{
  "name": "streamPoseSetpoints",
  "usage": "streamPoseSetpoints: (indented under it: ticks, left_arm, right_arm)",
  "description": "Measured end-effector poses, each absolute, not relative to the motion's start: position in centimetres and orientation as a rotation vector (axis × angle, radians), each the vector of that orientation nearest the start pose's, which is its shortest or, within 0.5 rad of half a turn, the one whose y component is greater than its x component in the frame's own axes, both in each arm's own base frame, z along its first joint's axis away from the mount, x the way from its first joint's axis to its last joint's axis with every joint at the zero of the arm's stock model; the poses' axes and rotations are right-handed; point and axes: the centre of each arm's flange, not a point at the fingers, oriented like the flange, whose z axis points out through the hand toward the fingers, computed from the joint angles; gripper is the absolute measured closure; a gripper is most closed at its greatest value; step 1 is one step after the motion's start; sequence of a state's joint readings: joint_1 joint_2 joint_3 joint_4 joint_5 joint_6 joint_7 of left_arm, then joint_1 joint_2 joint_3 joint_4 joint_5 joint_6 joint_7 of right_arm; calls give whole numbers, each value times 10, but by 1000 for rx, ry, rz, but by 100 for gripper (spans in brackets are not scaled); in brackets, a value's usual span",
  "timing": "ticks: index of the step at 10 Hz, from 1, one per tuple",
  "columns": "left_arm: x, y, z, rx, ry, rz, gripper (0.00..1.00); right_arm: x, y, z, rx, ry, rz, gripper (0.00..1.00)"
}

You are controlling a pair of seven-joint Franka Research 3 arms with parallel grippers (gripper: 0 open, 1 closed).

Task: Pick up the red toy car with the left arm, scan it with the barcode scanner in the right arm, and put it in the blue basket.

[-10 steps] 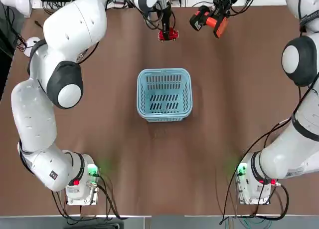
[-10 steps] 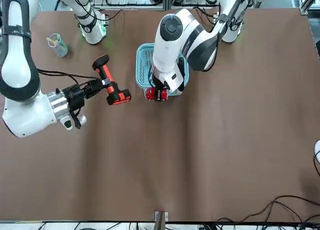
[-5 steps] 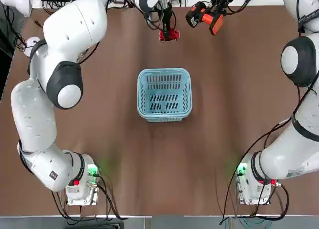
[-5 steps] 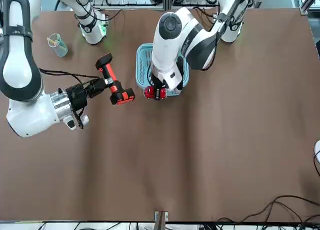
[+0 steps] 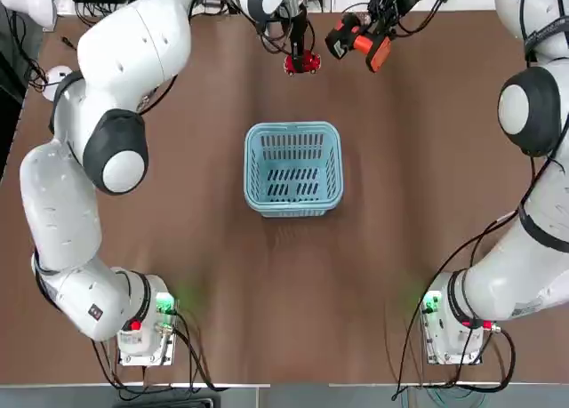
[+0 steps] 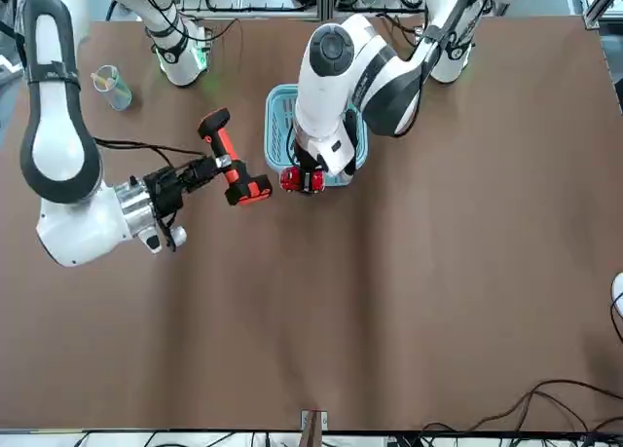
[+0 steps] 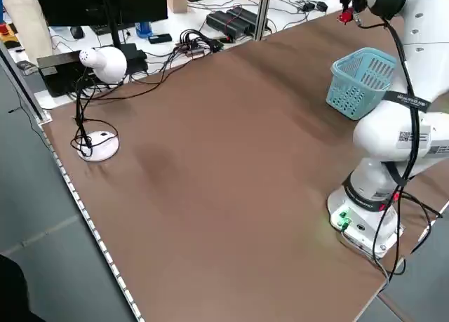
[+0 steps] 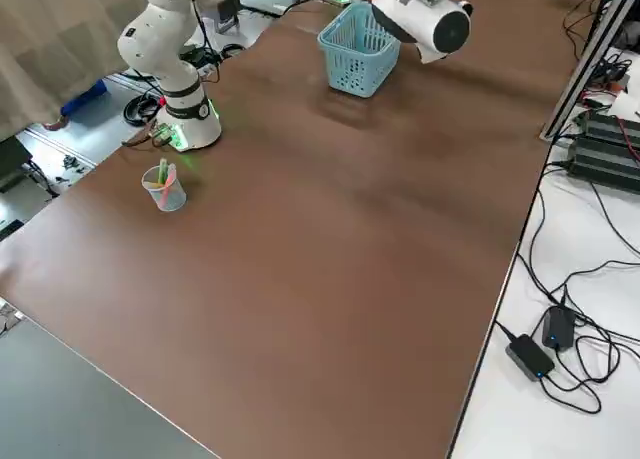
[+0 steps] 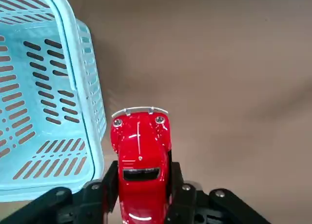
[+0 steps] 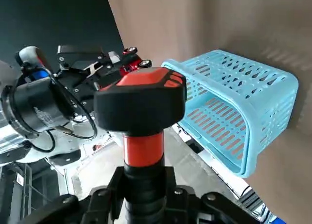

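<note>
Between the left tool's fingers: the red toy car, pinched by its sides, headlight end poking out past the tips
Left tool, where it's at: up off the counter, on the far side of the blue basket from the arm bases
Right tool: clamped round the barcode scanner, off to the right of the left tool
Scanner: black and orange-red, held up and tilted, near the car but a gap between them, so no touching
Basket: sitting on the counter, just back from the left tool toward the robot; car's outside it, not in it
Clear cup: on the counter, back from the right tool and further out to the right, a few colored sticks leaning in it
</note>
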State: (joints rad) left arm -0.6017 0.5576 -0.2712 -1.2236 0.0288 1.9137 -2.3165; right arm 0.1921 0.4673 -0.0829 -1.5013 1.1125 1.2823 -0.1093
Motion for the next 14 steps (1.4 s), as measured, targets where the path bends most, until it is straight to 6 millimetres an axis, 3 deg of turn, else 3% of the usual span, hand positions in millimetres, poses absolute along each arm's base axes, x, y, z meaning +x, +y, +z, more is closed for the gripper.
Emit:
streamPoseSetpoints:
  ticks: [5, 8, 9, 11, 13, 14]
  left_arm:
    - [507, -525, 474, -2418, -2223, 189, 56]
    - [507, -524, 474, -2418, -2224, 189, 56]
    - [507, -524, 476, -2420, -2226, 188, 56]
    - [500, -525, 478, -2416, -2204, 192, 56]
    - [472, -532, 469, -2410, -2122, 206, 56]
    - [451, -535, 464, -2415, -2075, 208, 56]
  right_arm:
    - [603, 187, 429, -1920, -166, 745, 63]
    - [611, 160, 447, -1968, -157, 704, 63]
    - [619, 142, 460, -2032, -145, 670, 63]
    - [636, 85, 481, -2231, -92, 573, 63]
    - [649, 31, 482, -2465, -16, 484, 63]
    - [655, 14, 477, -2570, 15, 445, 63]
